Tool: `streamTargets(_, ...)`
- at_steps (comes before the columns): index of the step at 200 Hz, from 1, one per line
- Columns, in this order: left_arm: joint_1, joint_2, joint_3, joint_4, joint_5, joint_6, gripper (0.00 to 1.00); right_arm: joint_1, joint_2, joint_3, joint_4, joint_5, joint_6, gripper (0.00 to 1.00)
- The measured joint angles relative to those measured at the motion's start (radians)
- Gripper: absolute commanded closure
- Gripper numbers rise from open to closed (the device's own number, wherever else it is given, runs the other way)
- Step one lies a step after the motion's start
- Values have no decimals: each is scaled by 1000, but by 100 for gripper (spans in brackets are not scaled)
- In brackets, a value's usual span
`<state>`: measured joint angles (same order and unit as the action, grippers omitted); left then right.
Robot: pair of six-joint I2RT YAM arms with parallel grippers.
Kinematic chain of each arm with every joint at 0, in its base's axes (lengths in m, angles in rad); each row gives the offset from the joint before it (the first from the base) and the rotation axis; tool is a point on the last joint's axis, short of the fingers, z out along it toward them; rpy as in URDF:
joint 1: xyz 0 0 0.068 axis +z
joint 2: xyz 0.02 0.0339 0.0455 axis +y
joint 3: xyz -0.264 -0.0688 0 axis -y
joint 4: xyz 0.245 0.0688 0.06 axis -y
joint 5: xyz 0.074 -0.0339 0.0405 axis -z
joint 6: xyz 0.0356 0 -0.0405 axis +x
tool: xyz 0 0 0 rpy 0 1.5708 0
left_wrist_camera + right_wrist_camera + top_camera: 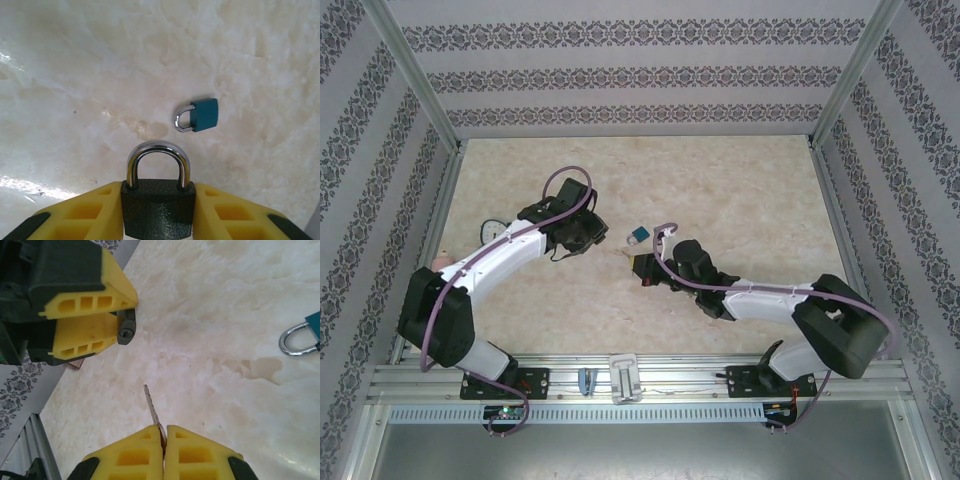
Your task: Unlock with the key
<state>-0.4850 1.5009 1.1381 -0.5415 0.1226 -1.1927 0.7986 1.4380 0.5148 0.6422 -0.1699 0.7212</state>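
My left gripper (pixel 158 202) is shut on a black padlock (pixel 158 210), its yellow fingers (pixel 85 215) pressing both sides of the body while the steel shackle (pixel 158 152) points away from the wrist. From the right wrist, that padlock's underside with the keyhole (pixel 127 333) sticks out between the left gripper's yellow fingers (pixel 85 300) at upper left. A thin silver key (pixel 152 407) is pinched in my right gripper (pixel 164 432), blade pointing up toward the keyhole with a clear gap between them. From above, the left gripper (pixel 592 236) and right gripper (pixel 642 264) face each other mid-table.
A small teal padlock (pixel 636 237) (pixel 200 115) (pixel 302 335) lies flat on the marble tabletop just beyond both grippers. Aluminium posts and patterned walls enclose the table. A round object (pixel 495 228) lies by the left arm. A rail with clamps (pixel 623 378) runs along the near edge.
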Motion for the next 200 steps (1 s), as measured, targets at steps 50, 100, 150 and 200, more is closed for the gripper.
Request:
streamTargets(50,0,-31,-11,30,7,-40,65,21,61,0,139,63,1,100)
streamTargets(100,-2,-36,-20,63,26,-66,65,42,107,7,195,84,-3,100)
streamTargets(150,-6,-37,-48,88,41,-87,65,53,143,27,225,96,-3,100)
streamTargets(200,-6,-38,-50,109,46,-97,64,60,167,37,249,113,-3,100)
